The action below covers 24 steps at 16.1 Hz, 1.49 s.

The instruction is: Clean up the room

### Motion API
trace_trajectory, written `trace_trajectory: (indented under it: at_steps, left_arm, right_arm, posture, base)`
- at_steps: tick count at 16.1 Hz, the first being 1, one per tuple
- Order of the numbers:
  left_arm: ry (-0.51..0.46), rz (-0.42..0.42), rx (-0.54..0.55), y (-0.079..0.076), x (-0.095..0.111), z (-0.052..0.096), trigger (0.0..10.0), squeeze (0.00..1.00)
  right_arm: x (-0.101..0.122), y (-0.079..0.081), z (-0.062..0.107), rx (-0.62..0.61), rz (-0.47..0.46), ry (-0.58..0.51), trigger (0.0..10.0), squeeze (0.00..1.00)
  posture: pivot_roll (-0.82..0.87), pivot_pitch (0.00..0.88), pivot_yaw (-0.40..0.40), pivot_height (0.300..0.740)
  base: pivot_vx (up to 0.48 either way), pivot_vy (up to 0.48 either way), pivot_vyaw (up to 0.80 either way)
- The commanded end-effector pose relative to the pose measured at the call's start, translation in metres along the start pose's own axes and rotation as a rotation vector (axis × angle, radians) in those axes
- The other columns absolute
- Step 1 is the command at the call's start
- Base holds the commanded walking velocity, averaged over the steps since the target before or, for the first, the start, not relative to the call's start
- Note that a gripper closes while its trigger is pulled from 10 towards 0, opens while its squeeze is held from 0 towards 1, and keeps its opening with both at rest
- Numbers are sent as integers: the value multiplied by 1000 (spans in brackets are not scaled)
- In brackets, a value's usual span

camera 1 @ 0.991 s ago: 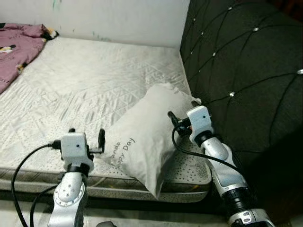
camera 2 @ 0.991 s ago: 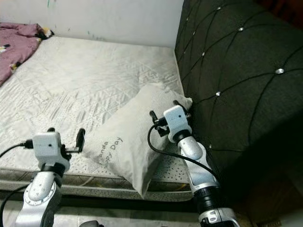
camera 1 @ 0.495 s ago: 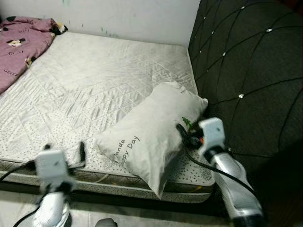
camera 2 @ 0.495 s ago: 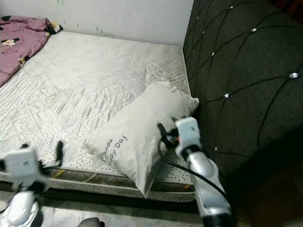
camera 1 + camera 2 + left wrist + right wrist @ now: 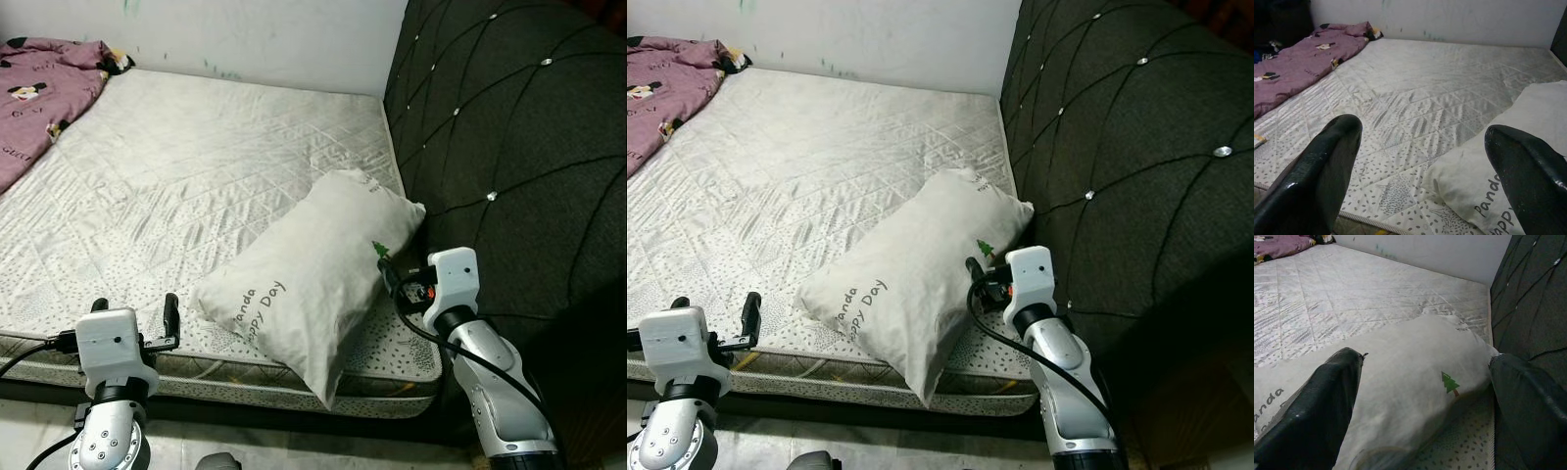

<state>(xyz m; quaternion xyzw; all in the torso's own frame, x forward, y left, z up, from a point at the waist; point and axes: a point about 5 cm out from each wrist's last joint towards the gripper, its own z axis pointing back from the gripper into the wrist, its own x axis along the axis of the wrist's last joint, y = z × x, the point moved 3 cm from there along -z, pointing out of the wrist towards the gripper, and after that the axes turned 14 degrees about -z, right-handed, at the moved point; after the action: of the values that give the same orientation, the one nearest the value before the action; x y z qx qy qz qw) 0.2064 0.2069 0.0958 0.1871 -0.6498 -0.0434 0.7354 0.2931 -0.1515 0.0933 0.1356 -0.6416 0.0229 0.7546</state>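
Head views: Lying skewed across the near corner of the mattress (image 5: 196,176), the white pillow (image 5: 309,284), one end pressing against the dark tufted headboard (image 5: 509,147), the other overhanging the bed's front edge. Hovering just beside the pillow's headboard-side flank, the right gripper (image 5: 390,277), fingers spread, gripping nothing. Hanging low at the mattress's front edge, the left gripper (image 5: 132,311), fingers apart, empty, near the pillow's printed end but not touching. Likely risk: closing on loose fabric only, dragging the pillow off the overhanging corner onto the floor. Also possible: snagging the right arm's cable (image 5: 431,338) against the pillow.

Left wrist view: Framing quilted, dotted mattress and the pillow's lettered end (image 5: 1498,196) between two wide-set black fingers (image 5: 1317,171). Lying bunched at the far corner by the white wall (image 5: 1449,19), a purple blanket (image 5: 1298,58) with cartoon prints, probably also needing tidying.

Right wrist view: Looking across the pillow's width (image 5: 1400,396), small green tree print (image 5: 1450,382) showing, fingers (image 5: 1322,401) standing wide to either side, one close to the headboard. Risk here: jamming that finger between pillow and headboard.

Surface soft, yielding, slippery-looking satin; room plain, wall scuffed.
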Motion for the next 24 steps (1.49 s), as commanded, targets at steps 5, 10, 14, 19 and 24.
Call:
trace_trajectory:
  at_steps: [5, 10, 14, 19, 24]
  left_arm:
    - [-14, -17, -17, -3, 5, -3, 10000, 0]
    - [-19, -23, -18, -5, 6, -5, 10000, 0]
    - [-21, -24, -18, -5, 6, -6, 10000, 0]
    - [-27, -24, -17, -6, 7, -8, 10000, 0]
    - [-38, -11, -33, -9, 8, -9, 10000, 0]
  right_arm:
    - [6, 7, 0, 37, 37, -8, 10000, 0]
    - [7, 6, 0, 39, 38, -2, 10000, 0]
    - [7, 7, -1, 45, 43, -4, 10000, 0]
    - [7, 7, -3, 48, 44, -4, 10000, 0]
    - [7, 7, -3, 55, 45, -3, 10000, 0]
  posture:
    - [25, 0, -65, 740]
    - [22, 0, -65, 736]
    - [22, 0, -67, 703]
    - [21, 0, -67, 703]
    - [20, 0, -68, 703]
  base:
    - [0, 0, 0]
    - [0, 0, 0]
    - [0, 0, 0]
    - [0, 0, 0]
    - [0, 0, 0]
